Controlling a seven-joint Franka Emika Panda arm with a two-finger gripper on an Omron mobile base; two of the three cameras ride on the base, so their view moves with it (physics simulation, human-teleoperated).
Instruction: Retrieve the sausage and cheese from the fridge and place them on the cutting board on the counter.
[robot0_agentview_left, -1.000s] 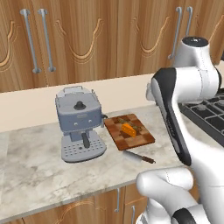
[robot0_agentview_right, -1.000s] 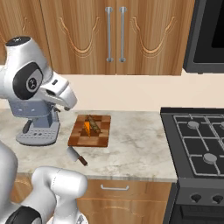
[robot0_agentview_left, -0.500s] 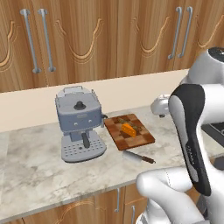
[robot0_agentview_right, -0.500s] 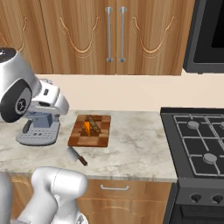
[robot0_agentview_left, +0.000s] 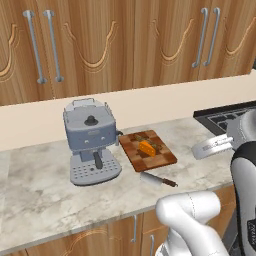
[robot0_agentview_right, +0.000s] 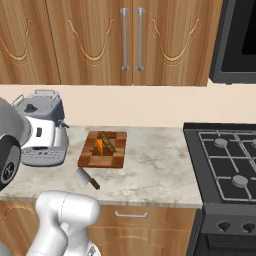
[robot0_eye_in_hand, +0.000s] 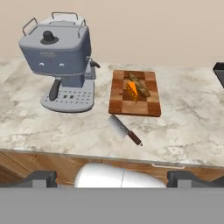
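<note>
Hand view, my pincer spread wide and empty, back from the desk, cheese touching sausage on board, knife in front.

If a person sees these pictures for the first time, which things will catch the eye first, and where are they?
The grey coffee machine stands out most, at the left on the counter. Right of it lies the cutting board, with the orange cheese and the sausage side by side on it. A knife lies on the counter in front of the board, nearer the edge.
</note>
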